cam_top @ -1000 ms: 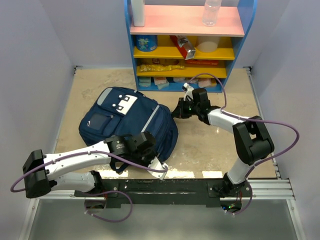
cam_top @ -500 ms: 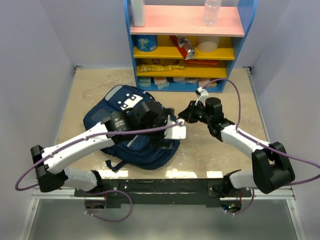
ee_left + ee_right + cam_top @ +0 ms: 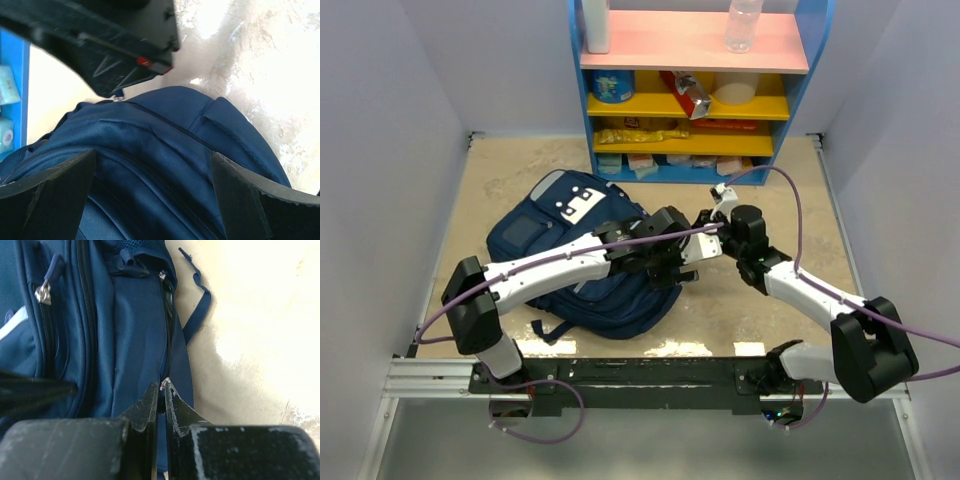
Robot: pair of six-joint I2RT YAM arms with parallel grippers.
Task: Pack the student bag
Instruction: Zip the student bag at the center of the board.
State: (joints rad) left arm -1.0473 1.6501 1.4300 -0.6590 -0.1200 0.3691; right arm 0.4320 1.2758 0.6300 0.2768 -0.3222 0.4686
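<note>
Navy fabric, soft and slack: the student bag (image 3: 532, 236) lies flat near the centre of the table, a little toward 9 o'clock. I judge that it is light but floppy, so it will fold and slide and will not lift as one piece. A strap or a zip tab gives a safer hold than the smooth cloth.

From the top camera, the left gripper (image 3: 672, 258) reaches across the bag to its 3 o'clock edge. The right gripper (image 3: 698, 248) meets it there.

At the left wrist, the fingers (image 3: 50, 195) stand wide apart over the bag cloth and hold nothing.

At the right wrist, the jaws are pressed together on a small metal zip pull (image 3: 162, 385) on the side of the bag.

One second before, the left gripper was closed at the bag's 6 o'clock edge. It has since moved closer to the right gripper. The right gripper keeps its pinch and sits slightly nearer to 6 o'clock.
</note>
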